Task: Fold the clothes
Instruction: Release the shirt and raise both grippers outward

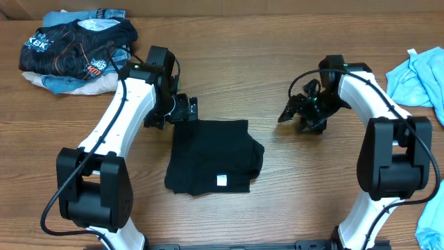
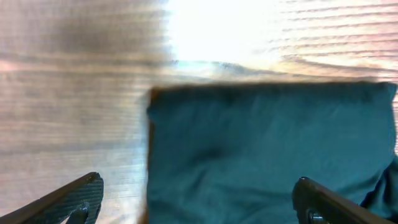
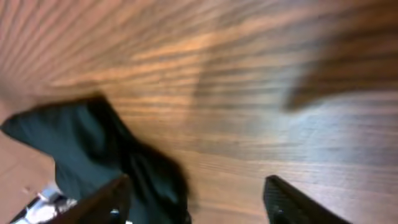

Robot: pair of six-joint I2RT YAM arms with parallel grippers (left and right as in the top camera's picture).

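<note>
- a wooden table (image 1: 229, 62) with brown grain running side to side fills the frame.
- a black shirt with orange-and-white print (image 1: 76, 42) lies crumpled in the upper left of the frame.
- pale blue and white fabric (image 1: 66, 85) shows under that shirt, at the heap's lower edge.
- a light blue cloth (image 1: 420, 80) lies at the upper right edge, partly cut off.
- another scrap of pale blue fabric (image 1: 433, 226) sits in the lower right corner.

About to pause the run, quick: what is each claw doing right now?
Left claw: open, empty, above a corner of the black T-shirt.
Right claw: open, holding nothing.
</note>
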